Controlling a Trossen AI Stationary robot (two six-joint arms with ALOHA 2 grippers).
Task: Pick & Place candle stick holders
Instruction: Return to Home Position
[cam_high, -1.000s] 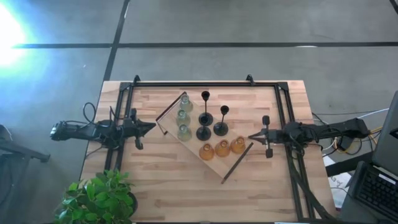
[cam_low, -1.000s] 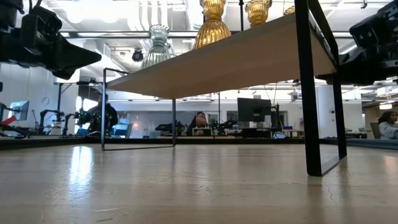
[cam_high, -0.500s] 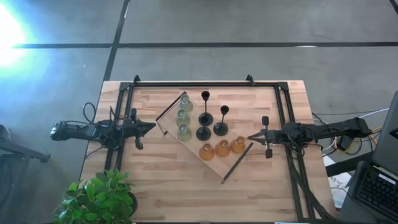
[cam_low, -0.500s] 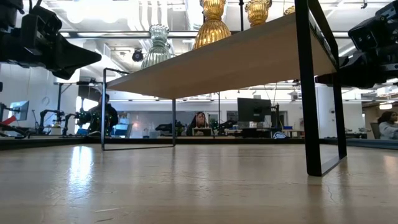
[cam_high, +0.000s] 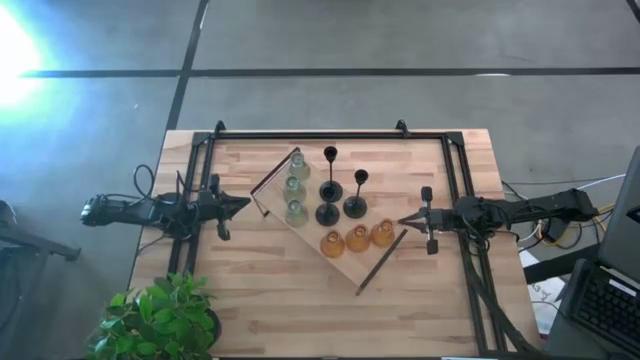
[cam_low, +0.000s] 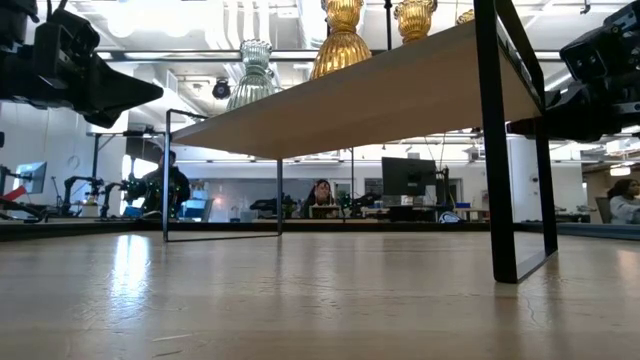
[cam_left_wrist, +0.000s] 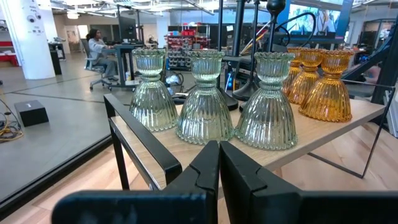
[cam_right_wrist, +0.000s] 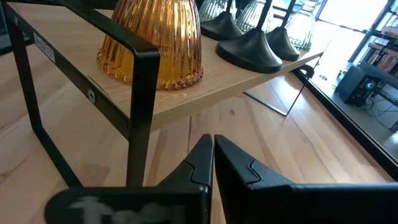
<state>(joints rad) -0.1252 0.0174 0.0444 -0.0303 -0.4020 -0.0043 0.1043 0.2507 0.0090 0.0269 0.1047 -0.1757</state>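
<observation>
Several candle stick holders stand on their bases on a raised wooden board (cam_high: 308, 230) at the table's middle. It rests on black frame legs (cam_low: 505, 200). Three are pale green glass (cam_high: 294, 188) (cam_left_wrist: 205, 99), three are black with thin stems (cam_high: 330, 190) (cam_right_wrist: 249, 46), and three are amber glass (cam_high: 357, 238) (cam_right_wrist: 155, 43). My left gripper (cam_high: 245, 203) (cam_left_wrist: 219, 162) is shut, level, left of the board and facing the green row. My right gripper (cam_high: 403, 221) (cam_right_wrist: 212, 149) is shut, right of the board, near the amber row. Neither gripper holds anything.
A black rail frame (cam_high: 330, 132) runs around the table's far and side parts. A potted plant (cam_high: 160, 320) stands at the near left corner. A laptop (cam_high: 605, 300) sits off the table's right. People (cam_low: 322, 195) sit in the room beyond.
</observation>
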